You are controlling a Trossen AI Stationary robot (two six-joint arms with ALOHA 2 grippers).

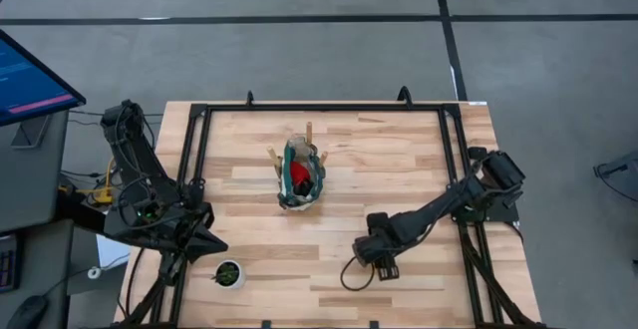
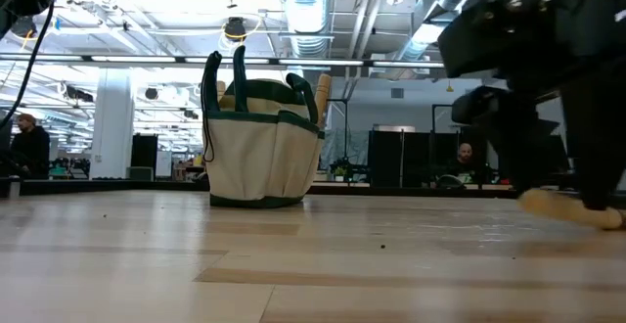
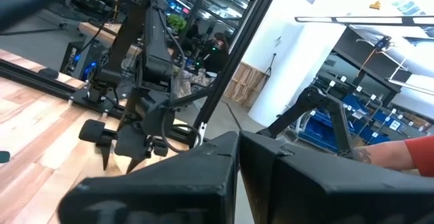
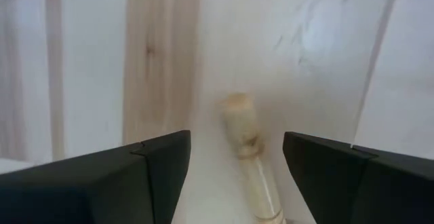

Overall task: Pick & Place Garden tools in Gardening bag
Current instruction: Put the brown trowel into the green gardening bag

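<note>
Your right end effector [image 4: 236, 163] hangs low over the tabletop [image 1: 399, 169] near its front right part, fingers spread wide with a light wooden tool handle [image 4: 245, 149] lying flat between them. Nothing is gripped yet. The handle runs at a slant to the fingers rather than square across the gap, so if you close from here one pad may meet it first and roll or skid it sideways out of the grasp. In the low view the same handle [image 2: 572, 208] lies on the wood under the arm, but the metal head is hidden there, so I cannot say which tool this is or where its weight sits. If you grip too near the knob end, the heavier head could droop and swing on the lift.

The gardening bag [image 1: 301, 174] stands upright near the tabletop's middle, well apart from the right arm, already holding a red item [image 1: 300, 173] and several wooden handles that poke up above its rim. That crowding is your second risk: a tool brought in low or tilted could catch a bag handle or a standing tool and tip the soft bag over.

Your left end effector [image 3: 237, 183] is closed with nothing in it, parked at the left front edge near the small pot [image 1: 228, 273].
</note>
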